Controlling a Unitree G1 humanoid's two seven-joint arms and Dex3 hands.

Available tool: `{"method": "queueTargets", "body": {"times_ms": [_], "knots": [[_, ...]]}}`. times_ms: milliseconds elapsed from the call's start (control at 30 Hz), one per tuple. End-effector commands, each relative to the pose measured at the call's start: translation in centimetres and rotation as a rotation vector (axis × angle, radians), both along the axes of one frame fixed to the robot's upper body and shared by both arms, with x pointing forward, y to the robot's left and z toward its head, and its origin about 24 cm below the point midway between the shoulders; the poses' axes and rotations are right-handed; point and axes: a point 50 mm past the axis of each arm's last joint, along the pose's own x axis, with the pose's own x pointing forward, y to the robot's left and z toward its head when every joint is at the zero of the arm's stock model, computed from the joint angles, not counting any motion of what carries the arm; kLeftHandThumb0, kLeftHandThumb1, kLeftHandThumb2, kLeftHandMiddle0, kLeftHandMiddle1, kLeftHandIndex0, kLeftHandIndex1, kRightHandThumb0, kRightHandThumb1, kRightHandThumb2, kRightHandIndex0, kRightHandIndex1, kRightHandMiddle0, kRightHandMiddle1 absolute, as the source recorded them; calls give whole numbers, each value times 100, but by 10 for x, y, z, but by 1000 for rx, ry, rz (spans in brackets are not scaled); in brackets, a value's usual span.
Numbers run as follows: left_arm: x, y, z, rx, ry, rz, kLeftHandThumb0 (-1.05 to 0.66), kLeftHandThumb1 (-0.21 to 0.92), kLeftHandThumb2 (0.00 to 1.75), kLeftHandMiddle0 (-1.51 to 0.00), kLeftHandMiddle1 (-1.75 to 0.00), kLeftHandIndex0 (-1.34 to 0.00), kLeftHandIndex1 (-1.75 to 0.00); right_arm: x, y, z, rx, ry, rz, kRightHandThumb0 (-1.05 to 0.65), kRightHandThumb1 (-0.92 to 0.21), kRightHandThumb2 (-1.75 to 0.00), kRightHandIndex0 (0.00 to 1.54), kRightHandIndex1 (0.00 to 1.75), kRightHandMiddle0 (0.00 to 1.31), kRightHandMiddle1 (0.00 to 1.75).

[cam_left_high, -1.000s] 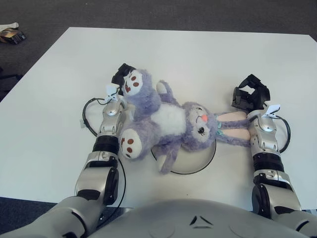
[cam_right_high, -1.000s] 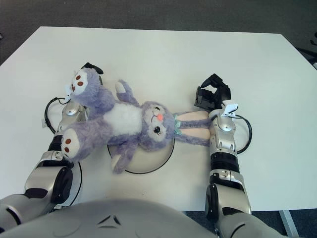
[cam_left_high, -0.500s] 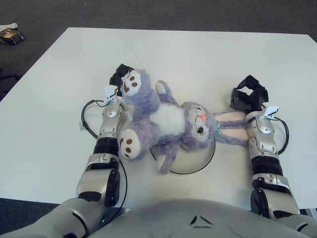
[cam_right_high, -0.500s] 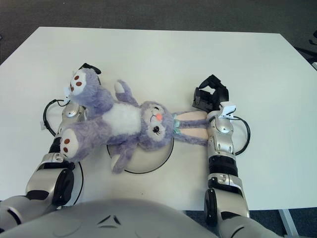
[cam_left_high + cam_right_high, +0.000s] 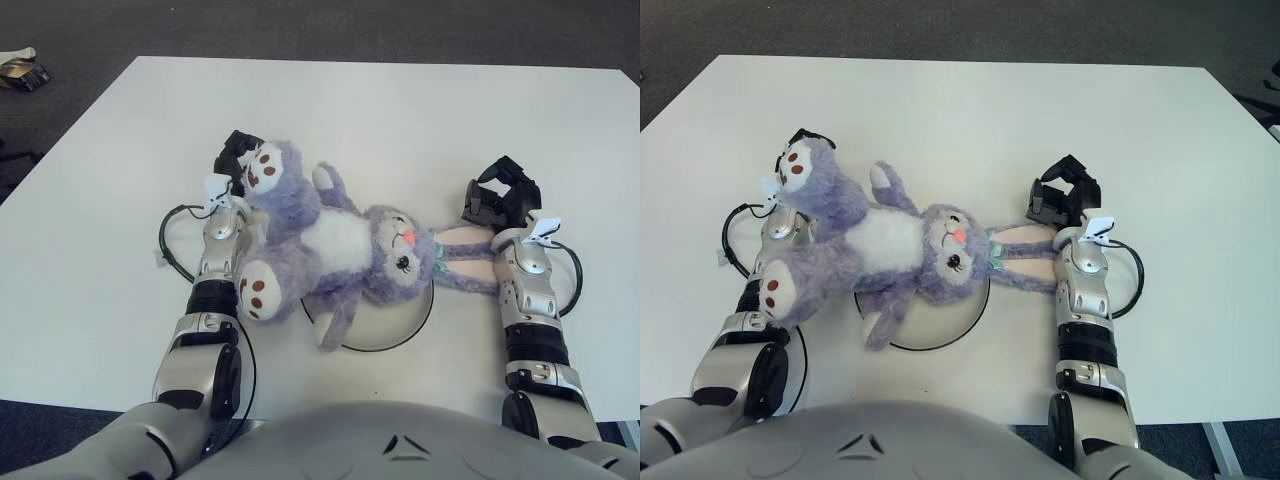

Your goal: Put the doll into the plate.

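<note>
- While sprawled on its back across the white table (image 5: pixel 420 110), doll (image 5: pixel 335 240) only half on plate (image 5: pixel 395 335): head and one arm over the white disc, torso and both legs spilling off toward the robot's left, long ears trailing off toward the right.
- Judged as the placing step, not finished: body needs shifting rightward until centred over plate.
- Left hand (image 5: pixel 236 160) up beside the raised foot, dark fingers mostly hidden behind the purple plush; cannot tell whether gripping the leg or merely resting against it.
- Left forearm flat along the table, running under the lower leg, which lies draped over the wrist.
- Right hand (image 5: pixel 500 196) just past the ear tips, fingers closed and grasping nothing visible; ears resting against or just beside the wrist, contact not certain.
- Right forearm likewise low on the table, pointing away from the torso, roughly parallel with the left.
- Next move probably calls for carrying or nudging the legs and torso toward plate, then letting go.
- Risk as judged: floppy limbs and ears likely to hang over the rim even once centred.
</note>
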Motion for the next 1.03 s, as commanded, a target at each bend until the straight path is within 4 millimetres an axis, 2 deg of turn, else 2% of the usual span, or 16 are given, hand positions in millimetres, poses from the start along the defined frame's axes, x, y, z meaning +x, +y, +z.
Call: {"method": "queueTargets", "body": {"times_ms": [0,1000], "knots": [[-10,4,-21,-7,92,14,-47,35,127,-116,-175,-59,-175,-6,2,-11,46,49,-21,-51,-24,-141,132,175,68,175],[-15,5,-15,21,67,-18,-47,35,128,-114,-175,-59,-175,-8,7,-3,66,63,-69,-50,-25,-139,130,175,66,175]]}}
